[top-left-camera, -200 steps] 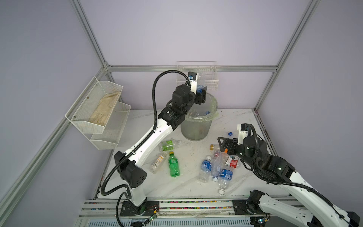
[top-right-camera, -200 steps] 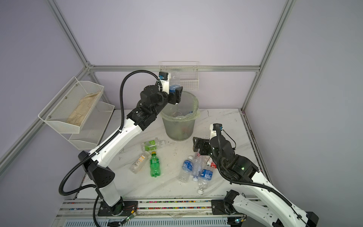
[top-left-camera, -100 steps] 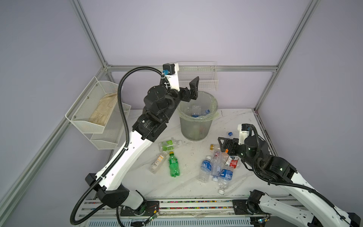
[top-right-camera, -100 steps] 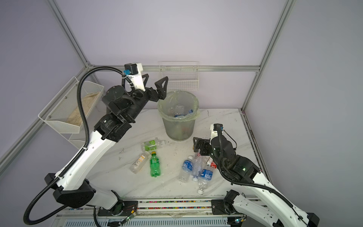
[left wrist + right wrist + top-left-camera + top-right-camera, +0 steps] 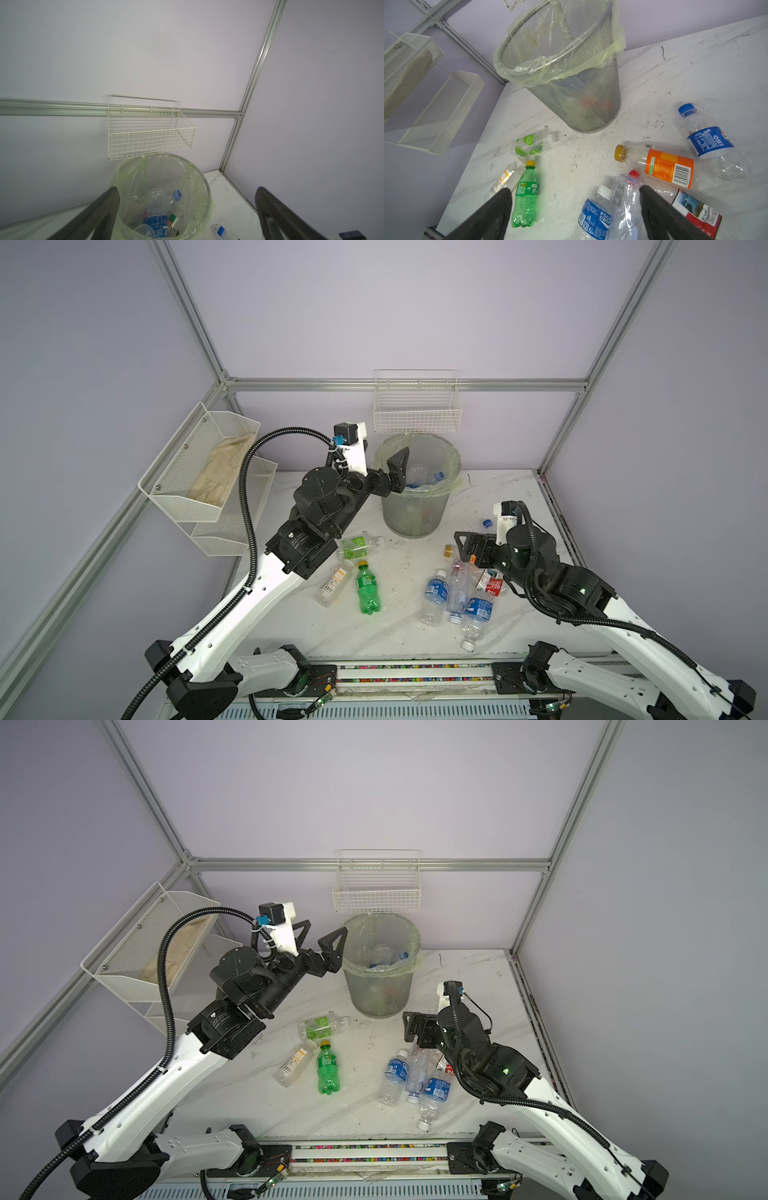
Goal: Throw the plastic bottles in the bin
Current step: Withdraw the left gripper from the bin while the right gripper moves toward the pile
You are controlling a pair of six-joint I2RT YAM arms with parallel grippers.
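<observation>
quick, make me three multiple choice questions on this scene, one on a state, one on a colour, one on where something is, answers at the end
1. The left gripper, beside the bin, is:
A. open and empty
B. shut on a bottle
C. shut and empty

2. The bag lining the bin is:
A. black
B. pale green
C. blue

3. The green soda bottle lies:
A. in the bin
B. in the left gripper
C. on the table

Answers:
1 A, its jaws stand wide apart with nothing between them.
2 B, translucent pale green film folds out over the rim.
3 C, it lies on its side on the tabletop, apart from the bin.
</observation>
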